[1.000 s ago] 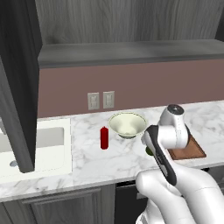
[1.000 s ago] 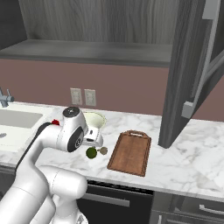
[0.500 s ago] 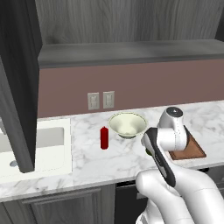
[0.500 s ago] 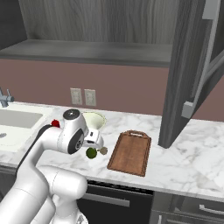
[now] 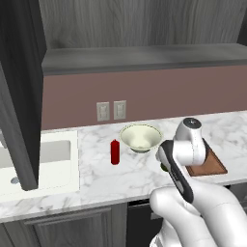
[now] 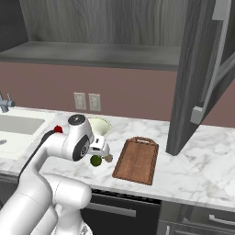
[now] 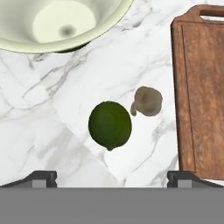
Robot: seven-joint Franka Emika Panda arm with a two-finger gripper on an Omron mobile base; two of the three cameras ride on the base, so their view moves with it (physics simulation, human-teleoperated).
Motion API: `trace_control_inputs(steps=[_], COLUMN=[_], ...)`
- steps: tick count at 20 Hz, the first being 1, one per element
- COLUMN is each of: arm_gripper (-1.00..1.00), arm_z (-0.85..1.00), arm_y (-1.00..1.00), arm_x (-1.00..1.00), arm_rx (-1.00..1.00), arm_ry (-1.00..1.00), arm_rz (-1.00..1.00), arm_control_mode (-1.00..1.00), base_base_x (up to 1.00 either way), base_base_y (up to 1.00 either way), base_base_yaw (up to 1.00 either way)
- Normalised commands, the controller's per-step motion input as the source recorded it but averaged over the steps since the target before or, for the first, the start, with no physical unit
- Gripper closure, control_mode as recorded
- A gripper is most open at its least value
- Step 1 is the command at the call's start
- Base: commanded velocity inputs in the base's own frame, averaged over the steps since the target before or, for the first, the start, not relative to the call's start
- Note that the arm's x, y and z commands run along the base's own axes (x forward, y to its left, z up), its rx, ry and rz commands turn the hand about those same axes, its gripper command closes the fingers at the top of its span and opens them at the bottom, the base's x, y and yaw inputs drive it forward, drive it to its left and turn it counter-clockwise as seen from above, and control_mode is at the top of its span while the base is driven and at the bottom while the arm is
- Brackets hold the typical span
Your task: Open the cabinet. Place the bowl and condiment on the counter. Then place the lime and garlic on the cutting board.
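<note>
Pincer [image 7: 112,177] spread wide, hovering over the small dark green lime [image 7: 110,125], probably to lift it onto the reddish-brown wooden cutting board [image 7: 201,87] beside it.

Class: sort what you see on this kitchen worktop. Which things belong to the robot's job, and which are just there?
Part of the job: cabinet, bowl, condiment, counter, lime, garlic, cutting board, open tool.

Just there: sink, wall sockets, tap.
</note>
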Motion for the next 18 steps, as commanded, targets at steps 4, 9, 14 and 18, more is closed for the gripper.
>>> trace_control_inputs(steps=[4,9,14,18], arm_gripper=[-1.00,-1.00,-1.00,-1.00], arm_z=[-0.23,-0.23,-0.23,-0.23], arm_y=[0.00,0.00,0.06,0.10], arm_x=[0.12,0.13,0.09,0.00], arm_rx=[0.00,0.00,-0.02,-0.03], arm_ry=[0.00,0.00,0.00,0.00], arm_rz=[0.00,0.00,0.00,0.00], arm_control_mode=[-1.00,-1.00,-1.00,-1.00], base_base_x=[0.00,0.00,0.00,0.00], base_base_y=[0.00,0.00,0.00,0.00], base_base_yaw=[0.00,0.00,0.00,0.00])
